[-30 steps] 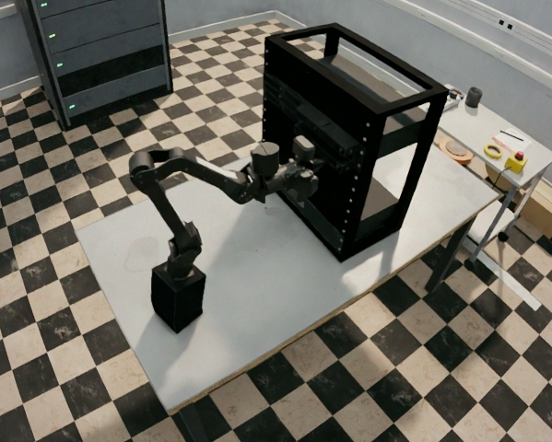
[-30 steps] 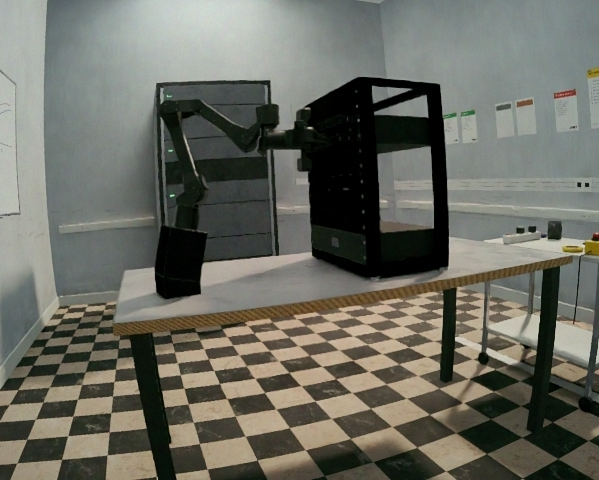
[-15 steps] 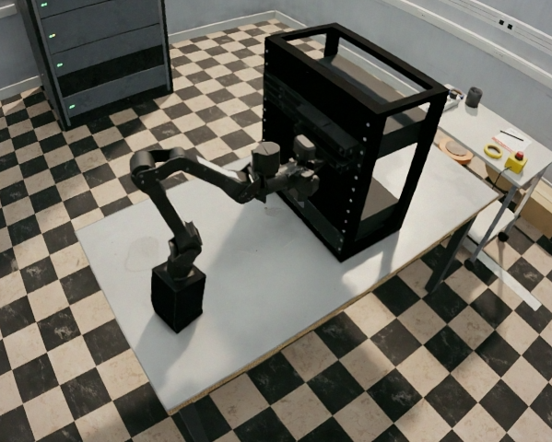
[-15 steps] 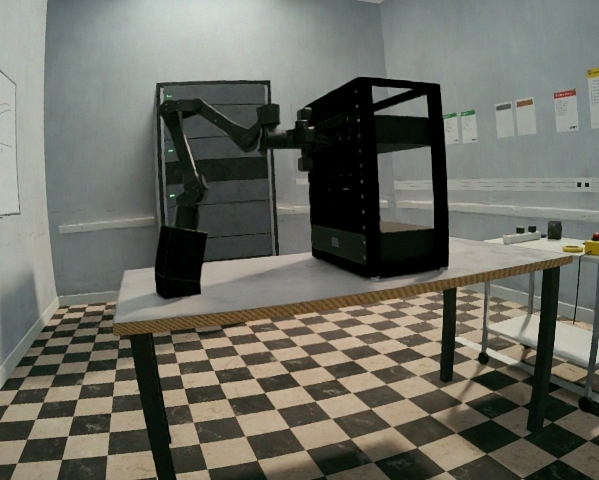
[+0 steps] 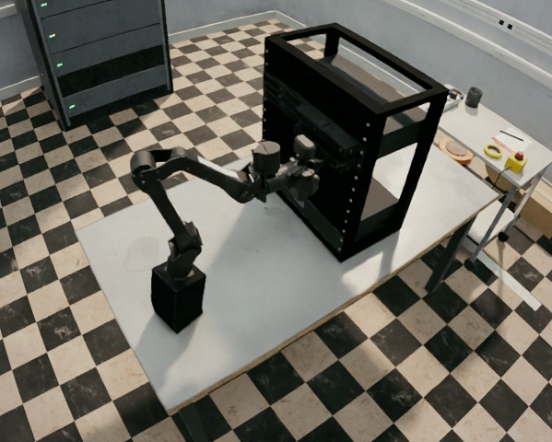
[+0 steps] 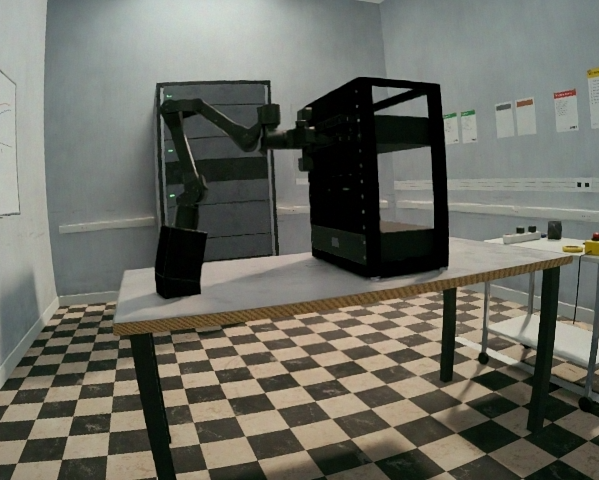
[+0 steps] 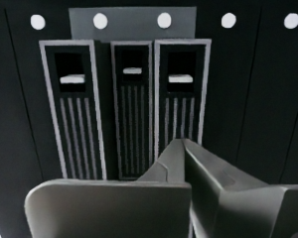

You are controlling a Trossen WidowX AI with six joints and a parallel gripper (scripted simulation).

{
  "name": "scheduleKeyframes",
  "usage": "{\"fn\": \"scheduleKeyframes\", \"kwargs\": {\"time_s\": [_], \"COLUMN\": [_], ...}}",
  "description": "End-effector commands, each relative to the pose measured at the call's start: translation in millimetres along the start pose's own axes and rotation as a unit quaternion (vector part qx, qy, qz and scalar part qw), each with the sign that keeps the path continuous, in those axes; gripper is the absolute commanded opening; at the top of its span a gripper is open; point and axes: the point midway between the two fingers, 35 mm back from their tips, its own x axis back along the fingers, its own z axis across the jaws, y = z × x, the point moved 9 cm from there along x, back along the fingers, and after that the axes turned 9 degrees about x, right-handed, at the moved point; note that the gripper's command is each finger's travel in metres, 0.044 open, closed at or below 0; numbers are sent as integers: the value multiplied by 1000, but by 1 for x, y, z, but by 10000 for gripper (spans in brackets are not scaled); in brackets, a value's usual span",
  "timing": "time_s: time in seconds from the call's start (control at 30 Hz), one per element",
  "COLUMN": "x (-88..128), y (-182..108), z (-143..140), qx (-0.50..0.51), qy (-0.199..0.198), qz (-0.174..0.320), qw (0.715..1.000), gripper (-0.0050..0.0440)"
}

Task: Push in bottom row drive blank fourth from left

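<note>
Black open-frame rack [image 5: 437,93] stands on the white table [image 5: 247,304], toward its 2 o'clock corner in the top view. Arm base block [image 5: 177,296] sits near the table's 9 o'clock side. The arm reaches from there across to the rack's front face.

Gripper [image 7: 183,144]: fingers pressed fully together, nothing between them. In the wrist view the closed fingers form one wedge whose tip points at the lower part of a drive blank.

Wrist view shows three slim drive blanks side by side, each with a pale outline, a dark window with a light bar, and ribs below. The camera looks rolled relative to the rack, so rows and columns cannot be read from this view. Middle blank [image 7: 132,109] looks smaller and dimmer than its neighbours, as if seated deeper. Blank at 9 o'clock of it [image 7: 72,109] and blank at 3 o'clock of it [image 7: 181,94] look level with each other. Fingertip lies over the foot of the 3 o'clock blank; contact cannot be judged. Which of these is the bottom-row fourth blank, I cannot tell.

A grey plate [image 7: 131,27] sits above the blanks, among a line of white dots.

Exterior view: gripper [image 6: 309,135] meets the rack's upper front. Rack [image 6: 436,155] stands upright, foot flat on the table [image 6: 289,289].
</note>
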Motion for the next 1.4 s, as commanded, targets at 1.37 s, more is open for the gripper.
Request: {"fn": "scheduleKeyframes", "kwargs": {"time_s": [1.37], "x": [-18], "y": [0], "z": [9], "qx": [4], "qy": [12], "qz": [0], "qw": [1000], "gripper": [-50]}}
